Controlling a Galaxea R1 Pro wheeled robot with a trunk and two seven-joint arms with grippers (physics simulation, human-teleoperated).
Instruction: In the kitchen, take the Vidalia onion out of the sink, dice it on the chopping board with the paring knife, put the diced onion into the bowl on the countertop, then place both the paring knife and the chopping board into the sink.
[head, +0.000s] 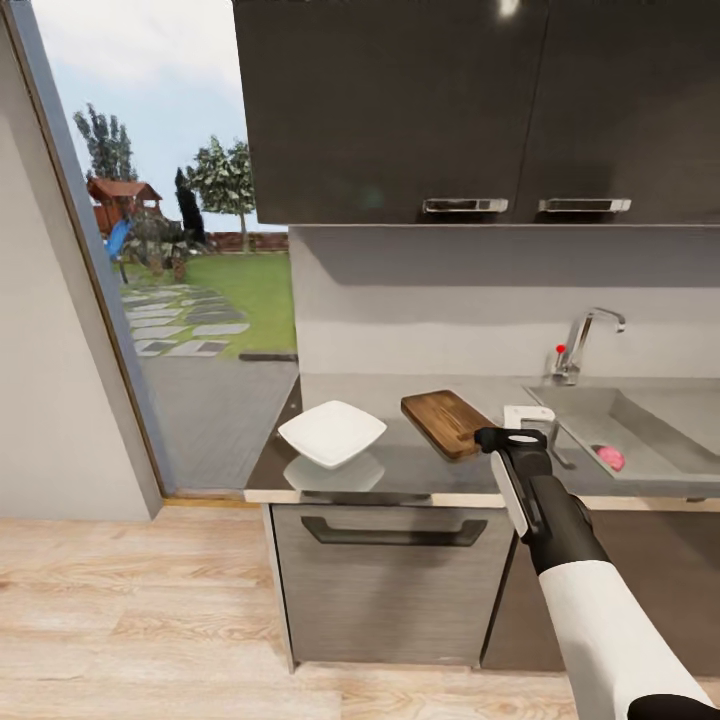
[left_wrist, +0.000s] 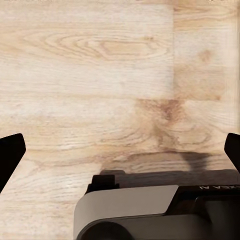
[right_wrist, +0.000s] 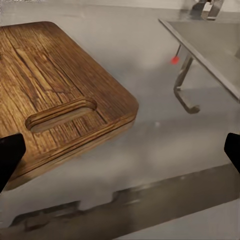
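On the grey worktop the white bowl sits to the left and the dark wooden board lies beside it, its handle slot facing the sink. The onion rests down in the basin, near its front wall. The right claw hovers over the worktop between board and sink, fingers spread wide and holding nothing. The left claw hangs over the wooden floor, also spread and empty. I cannot make out the knife anywhere. The likely trouble from here is the reach into the basin: the arm could clip the sink's front edge, or the small round onion could roll away if the fingers close off-centre.
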